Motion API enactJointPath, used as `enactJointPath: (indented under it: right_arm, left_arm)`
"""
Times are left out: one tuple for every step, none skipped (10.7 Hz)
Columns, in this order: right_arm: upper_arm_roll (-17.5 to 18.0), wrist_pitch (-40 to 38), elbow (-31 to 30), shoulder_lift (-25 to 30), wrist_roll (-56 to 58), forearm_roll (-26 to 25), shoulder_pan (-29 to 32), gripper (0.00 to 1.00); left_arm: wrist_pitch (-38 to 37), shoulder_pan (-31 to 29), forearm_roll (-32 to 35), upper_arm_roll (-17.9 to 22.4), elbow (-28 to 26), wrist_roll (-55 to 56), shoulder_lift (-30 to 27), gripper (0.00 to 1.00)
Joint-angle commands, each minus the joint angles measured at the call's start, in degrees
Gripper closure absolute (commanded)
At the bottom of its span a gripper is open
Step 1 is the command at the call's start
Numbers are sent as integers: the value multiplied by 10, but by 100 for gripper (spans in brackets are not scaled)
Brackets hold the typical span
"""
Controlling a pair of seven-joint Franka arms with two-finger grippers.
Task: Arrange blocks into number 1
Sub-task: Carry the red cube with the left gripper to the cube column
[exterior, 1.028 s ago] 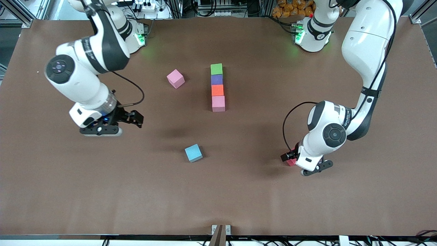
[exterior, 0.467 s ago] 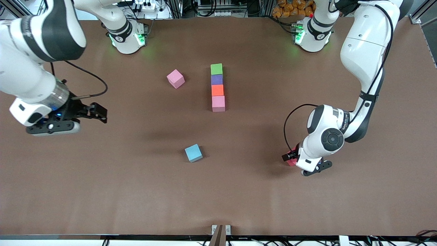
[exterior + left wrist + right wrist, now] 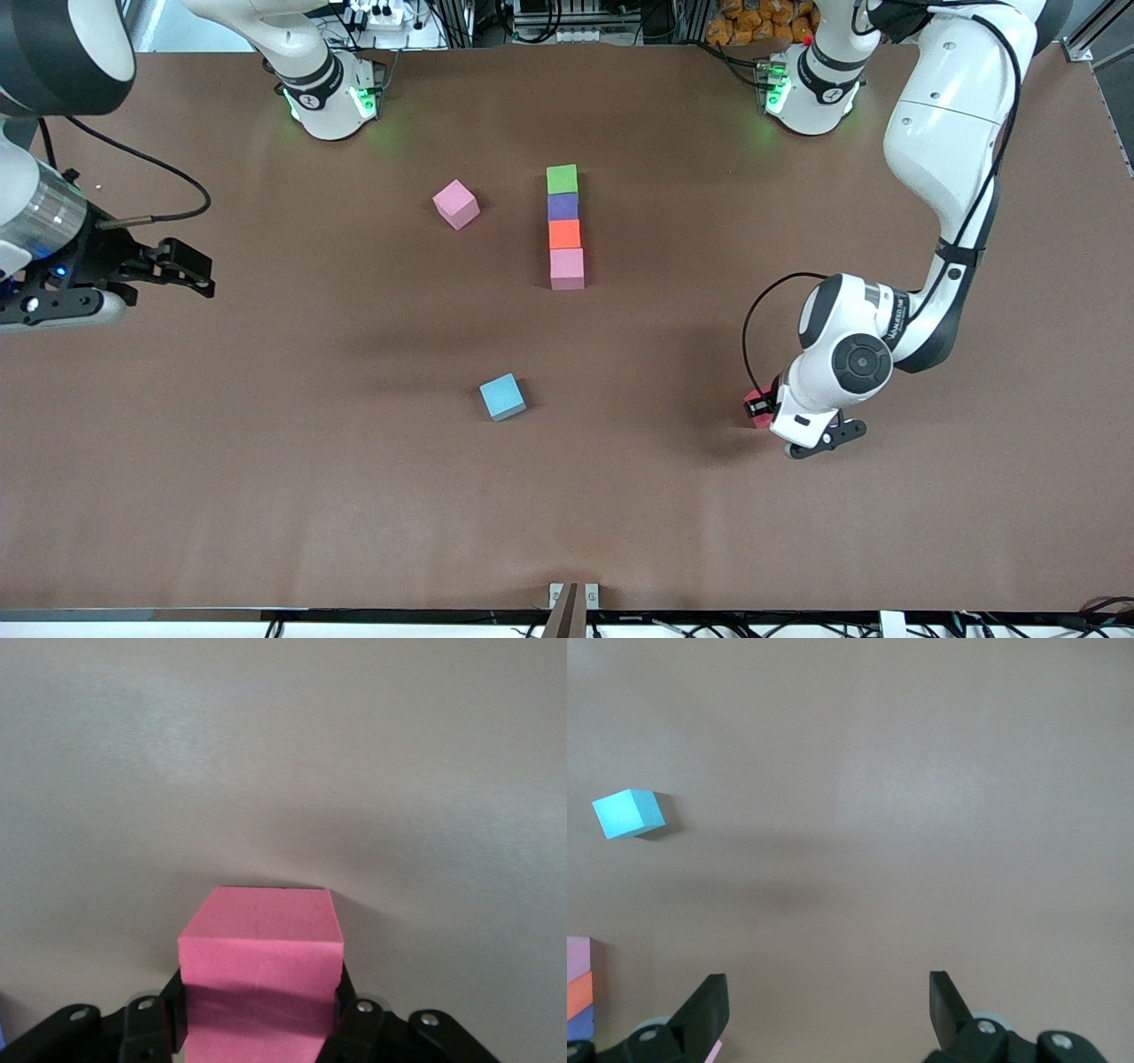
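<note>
Low over the table (image 3: 354,496), left gripper (image 3: 764,409) clamping red block (image 3: 260,979).

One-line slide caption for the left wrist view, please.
Left gripper shut on a red matte foam cube resting on the brown table.

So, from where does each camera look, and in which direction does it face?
Front view: high across the table, facing the robots' bases; shows both arms, the block column, the loose pink block and the light blue block.
Left wrist view: on the left arm's wrist, looking down at the table; shows the left pincer closed on the red block.
Right wrist view: on the right arm's wrist, looking down over the table; shows the open right pincer.
Shared: front and right wrist views both show the light blue block and the column.
</note>
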State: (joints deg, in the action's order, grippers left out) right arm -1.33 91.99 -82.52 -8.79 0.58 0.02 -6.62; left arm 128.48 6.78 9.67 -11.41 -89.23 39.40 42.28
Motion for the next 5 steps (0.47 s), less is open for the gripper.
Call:
enactJointPath:
  right_arm:
    - [12, -19, 20, -2, 3, -12, 6, 0]
    - [12, -19, 20, -3, 2, -12, 7, 0]
    - [12, -19, 21, -3, 2, -12, 10, 0]
    - [11, -19, 21, -3, 4, -11, 13, 0]
    - [11, -19, 21, -3, 4, -9, 18, 0]
  left_arm:
    - [-3, 52, 16, 1, 2, 8, -19, 100]
    - [-5, 79, 16, 0, 1, 9, -27, 100]
    - [-7, 100, 16, -2, -2, 14, -33, 100]
    - [-9, 118, 14, -15, -6, 16, -34, 100]
    - [-9, 127, 15, -29, -7, 23, -33, 100]
